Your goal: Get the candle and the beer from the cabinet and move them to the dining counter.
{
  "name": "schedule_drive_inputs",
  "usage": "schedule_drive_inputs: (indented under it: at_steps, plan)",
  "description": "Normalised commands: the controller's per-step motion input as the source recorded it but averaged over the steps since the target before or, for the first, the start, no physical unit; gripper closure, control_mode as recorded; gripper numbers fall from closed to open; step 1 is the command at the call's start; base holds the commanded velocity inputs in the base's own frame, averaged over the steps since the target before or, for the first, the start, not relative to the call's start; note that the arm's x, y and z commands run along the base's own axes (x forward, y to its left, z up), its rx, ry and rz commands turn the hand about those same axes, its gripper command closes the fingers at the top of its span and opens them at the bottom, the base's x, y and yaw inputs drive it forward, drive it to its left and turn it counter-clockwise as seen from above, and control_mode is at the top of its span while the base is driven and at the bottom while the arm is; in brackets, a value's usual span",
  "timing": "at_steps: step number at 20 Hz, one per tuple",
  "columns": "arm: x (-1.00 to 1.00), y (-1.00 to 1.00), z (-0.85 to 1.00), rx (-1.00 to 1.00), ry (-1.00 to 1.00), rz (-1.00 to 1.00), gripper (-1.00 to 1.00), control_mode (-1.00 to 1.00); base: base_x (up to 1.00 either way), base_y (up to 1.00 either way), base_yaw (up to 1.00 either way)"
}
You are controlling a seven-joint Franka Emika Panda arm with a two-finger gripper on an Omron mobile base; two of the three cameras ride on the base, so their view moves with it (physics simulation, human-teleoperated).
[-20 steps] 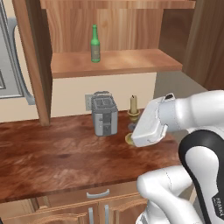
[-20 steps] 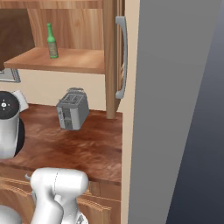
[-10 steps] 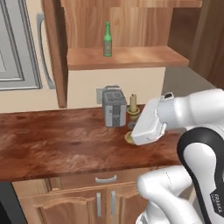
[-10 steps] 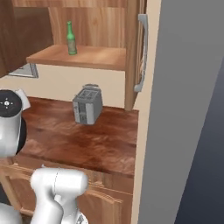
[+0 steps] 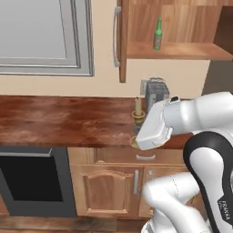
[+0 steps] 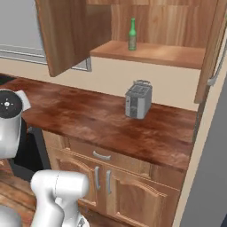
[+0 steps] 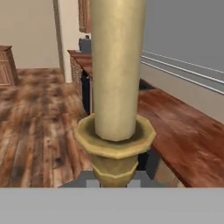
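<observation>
The gripper (image 5: 136,136) is clamped tight on the candle (image 7: 116,78), a smooth cream taper in a faceted brass holder, held upright just off the front edge of the wood-grain counter (image 5: 63,120). The white arm bends forward at hand height. The slim green beer (image 5: 158,34) stands on the open cabinet (image 6: 150,52) shelf, above the grey toaster (image 6: 138,99).

Toaster (image 6: 138,99) on counter (image 6: 88,119) (below the beer (image 6: 132,34)), cabinet (image 6: 66,33) doors open
</observation>
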Motion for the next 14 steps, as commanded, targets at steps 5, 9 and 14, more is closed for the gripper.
schedule_drive_inputs:
  at_steps: [5,9,14]
  plan:
    - [0.0,0.0,0.0,0.0,0.0,0.0,1.0,1.0,-0.44,0.69,0.39]
    - [0.0,0.0,0.0,0.0,0.0,0.0,1.0,1.0,-0.17,0.73,0.46]
    - [0.0,0.0,0.0,0.0,0.0,0.0,1.0,1.0,-0.07,0.63,0.46]
